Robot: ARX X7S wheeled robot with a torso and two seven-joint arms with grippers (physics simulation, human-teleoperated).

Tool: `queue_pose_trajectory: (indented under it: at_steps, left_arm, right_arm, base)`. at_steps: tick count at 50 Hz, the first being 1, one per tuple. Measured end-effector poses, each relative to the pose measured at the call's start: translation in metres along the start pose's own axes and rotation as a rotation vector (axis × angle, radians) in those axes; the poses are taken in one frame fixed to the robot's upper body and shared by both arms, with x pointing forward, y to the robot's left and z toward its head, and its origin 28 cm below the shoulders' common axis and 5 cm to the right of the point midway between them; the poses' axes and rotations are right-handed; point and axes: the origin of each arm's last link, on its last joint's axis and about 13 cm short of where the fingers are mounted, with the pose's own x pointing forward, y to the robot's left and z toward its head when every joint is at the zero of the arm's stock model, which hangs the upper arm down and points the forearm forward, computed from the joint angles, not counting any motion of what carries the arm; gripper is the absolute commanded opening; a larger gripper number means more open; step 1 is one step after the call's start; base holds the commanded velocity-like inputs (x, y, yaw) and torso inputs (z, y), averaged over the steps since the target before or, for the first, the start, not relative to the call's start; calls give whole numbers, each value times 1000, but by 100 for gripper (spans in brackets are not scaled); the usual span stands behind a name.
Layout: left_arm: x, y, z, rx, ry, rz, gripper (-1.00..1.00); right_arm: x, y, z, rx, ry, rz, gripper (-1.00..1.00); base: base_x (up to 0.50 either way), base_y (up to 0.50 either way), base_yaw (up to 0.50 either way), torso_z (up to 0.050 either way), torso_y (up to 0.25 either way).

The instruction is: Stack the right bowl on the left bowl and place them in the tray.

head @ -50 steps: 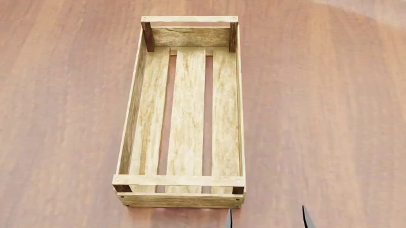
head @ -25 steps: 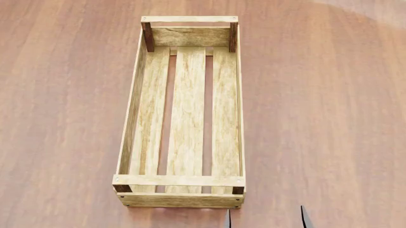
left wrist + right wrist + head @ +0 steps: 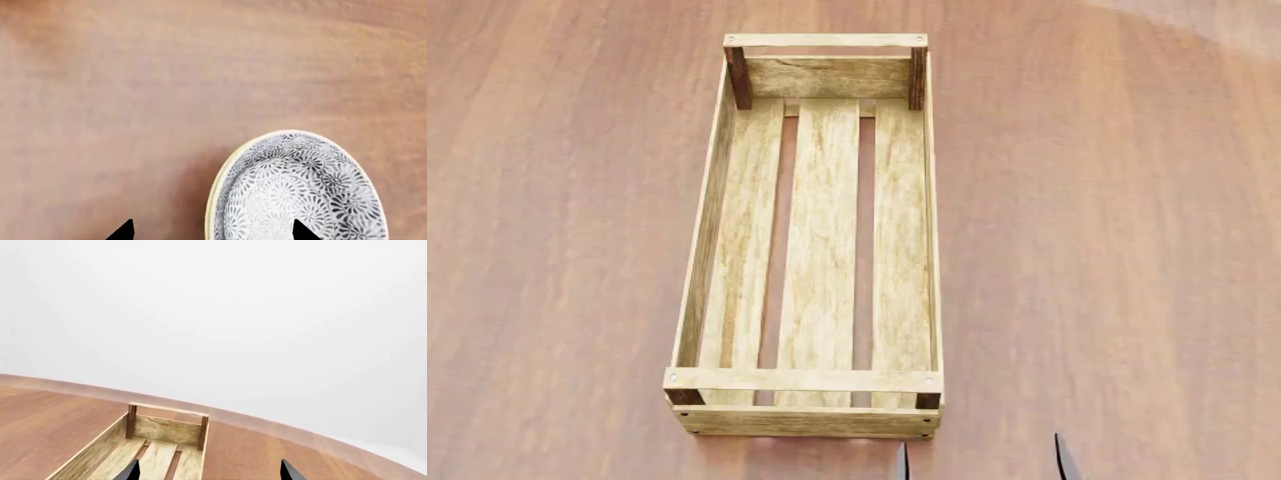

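Right end effector (image 3: 977, 458) shifted left, near tray (image 3: 707, 240) front edge

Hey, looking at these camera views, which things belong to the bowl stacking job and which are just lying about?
Part of the job:
- patterned bowl, only one in view
- wooden tray, nothing in it
- left tool, open
- right tool, open

Just there:
- wooden table
- nothing else lying about

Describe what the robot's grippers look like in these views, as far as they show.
Only fingertips show. The left gripper appears as two black, pointed, triangular tips. The right gripper shows the same black wedge tips; in the head view they are thin dark blades. No cables, markings or arm casing are visible.
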Motion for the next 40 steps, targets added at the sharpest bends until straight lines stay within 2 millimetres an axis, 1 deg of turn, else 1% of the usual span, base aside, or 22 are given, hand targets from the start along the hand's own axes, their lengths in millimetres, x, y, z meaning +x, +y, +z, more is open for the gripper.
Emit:
queue_pose_trajectory:
  at_steps: [40]
  left_arm:
    - [9, 5, -6, -6, 38, -11, 100]
  right_arm:
    - [-1, 1, 0, -1, 1, 8, 100]
  base:
    - [0, 0, 0, 0, 0]
